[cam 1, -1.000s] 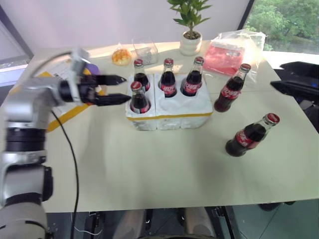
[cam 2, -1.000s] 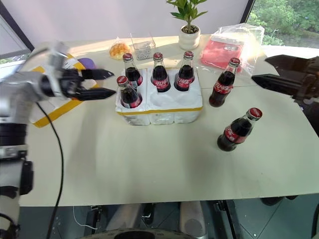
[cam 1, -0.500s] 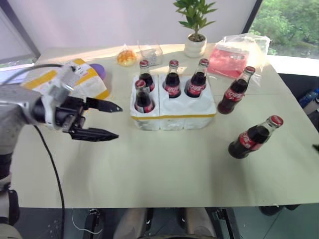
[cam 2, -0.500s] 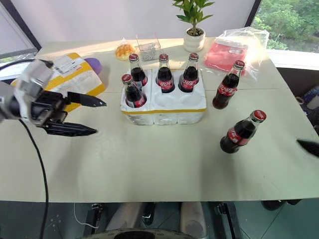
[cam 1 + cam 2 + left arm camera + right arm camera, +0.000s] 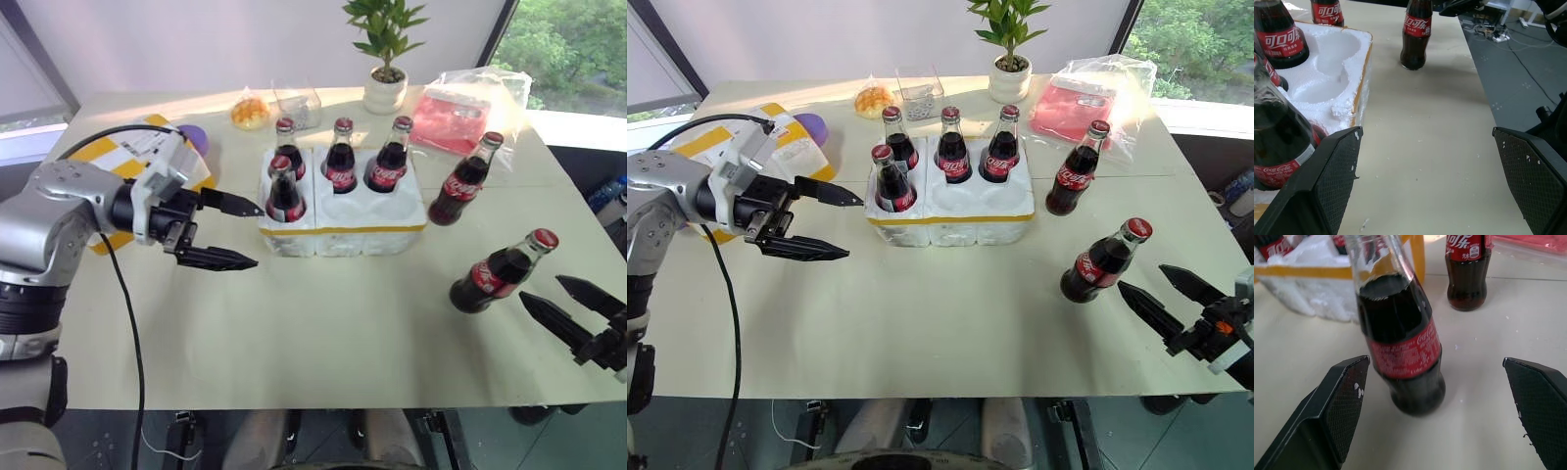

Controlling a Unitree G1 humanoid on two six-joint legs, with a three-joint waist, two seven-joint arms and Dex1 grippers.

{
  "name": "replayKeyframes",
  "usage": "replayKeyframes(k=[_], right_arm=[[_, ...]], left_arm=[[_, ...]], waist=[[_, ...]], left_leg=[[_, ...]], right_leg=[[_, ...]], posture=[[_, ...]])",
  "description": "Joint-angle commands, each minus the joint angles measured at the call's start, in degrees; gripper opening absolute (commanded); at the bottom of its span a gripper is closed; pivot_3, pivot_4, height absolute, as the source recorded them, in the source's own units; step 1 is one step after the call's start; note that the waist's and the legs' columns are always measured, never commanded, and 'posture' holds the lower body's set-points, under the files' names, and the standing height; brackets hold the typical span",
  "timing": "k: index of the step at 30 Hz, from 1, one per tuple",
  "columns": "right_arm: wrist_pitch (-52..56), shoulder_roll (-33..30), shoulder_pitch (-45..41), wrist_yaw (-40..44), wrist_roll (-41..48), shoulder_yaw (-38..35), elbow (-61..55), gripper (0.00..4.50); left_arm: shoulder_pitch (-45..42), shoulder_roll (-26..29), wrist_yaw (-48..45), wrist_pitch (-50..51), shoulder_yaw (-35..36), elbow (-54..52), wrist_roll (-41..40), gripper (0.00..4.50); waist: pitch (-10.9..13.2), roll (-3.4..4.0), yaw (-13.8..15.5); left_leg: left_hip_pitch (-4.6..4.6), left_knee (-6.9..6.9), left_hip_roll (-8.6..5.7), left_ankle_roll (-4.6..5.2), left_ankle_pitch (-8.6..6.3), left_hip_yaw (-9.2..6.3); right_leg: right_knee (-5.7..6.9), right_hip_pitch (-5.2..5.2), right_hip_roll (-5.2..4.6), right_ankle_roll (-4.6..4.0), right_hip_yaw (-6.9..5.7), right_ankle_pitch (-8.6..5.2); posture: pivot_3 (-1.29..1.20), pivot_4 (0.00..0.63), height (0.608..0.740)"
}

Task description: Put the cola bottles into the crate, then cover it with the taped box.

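Meanwhile, four cola bottles in crate.

— Where do the two head views look from?
— From above the near edge of the table, facing forward and down; both take in the whole top, set slightly apart sideways.
— And the left wrist view?
— Low and close, looking across the crate toward a standing bottle.
— The right wrist?
— Nearer still, low over the tabletop, facing the nearest bottle, which the head views share.
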Motion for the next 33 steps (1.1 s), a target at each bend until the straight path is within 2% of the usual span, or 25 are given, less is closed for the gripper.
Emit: replayKeyframes(k=[1, 11, 18, 27, 32, 33], right_arm=[[-0.1, 0.4, -0.9, -4.1, 3.7, 0.7, -2.2, 4.5], [-2.4, 1.0, -2.2, -10.2, 3.3, 8.8, -1.4, 4.5], [-4.0, -0.3, -3.5, -10.7, 3.3, 13.1, 0.7, 4.5], [-6.6, 0.1, -10.3, -11.2, 0.3, 21.2, 8.3, 4.5], [-4.8, -0.2, -13.4, -12.0, 6.8, 18.6, 6.8, 3.0], [-3.9, -0.8, -13.9, -11.6, 9.2, 17.6, 5.6, 2.87]], left_arm=[[-1.8, -0.1, 0.7, 1.2, 1.4, -1.3, -1.5, 4.45], [-2.1, 0.3, 2.2, 3.8, 1.9, -3.0, -2.6, 4.45], [-2.5, 0.1, 3.0, 4.3, 1.9, -3.4, -2.5, 4.45], [-1.9, -0.8, 3.9, 3.4, 1.7, -3.2, -2.1, 4.45], [-1.8, -1.2, 4.4, 2.8, 1.9, -2.9, -1.8, 4.5], [-1.6, -1.2, 4.5, 2.7, 1.9, -3.0, -1.8, 4.5]], waist=[[0.0, 0.0, 0.0], [0.0, 0.0, -0.1], [0.0, 0.0, 0.0], [0.0, -0.01, -0.1], [0.0, 0.0, -0.1], [0.0, 0.0, -0.1]], left_leg=[[0.0, 0.0, 0.01, 0.0, 0.0, 0.0], [0.0, 0.0, 0.02, 0.02, 0.01, 0.0], [0.0, 0.0, 0.02, 0.02, 0.01, 0.0], [0.01, 0.0, 0.02, 0.02, 0.01, 0.01], [0.0, -0.01, 0.02, 0.02, 0.02, -0.01], [0.0, -0.01, 0.01, 0.02, 0.02, 0.0]], right_leg=[[0.0, 0.0, 0.02, 0.0, 0.0, 0.0], [0.0, 0.0, 0.04, 0.0, -0.01, 0.0], [0.0, 0.0, 0.06, 0.01, -0.02, 0.01], [0.01, -0.01, 0.08, 0.01, -0.02, 0.01], [0.01, -0.01, 0.1, 0.02, -0.02, 0.01], [0.01, -0.03, 0.09, 0.02, -0.02, 0.01]], posture=[[0.0, 0.15, 0.74], [0.0, 0.15, 0.74], [0.0, 0.15, 0.74], [0.0, 0.15, 0.74], [0.0, 0.15, 0.74], [0.0, 0.15, 0.74]])
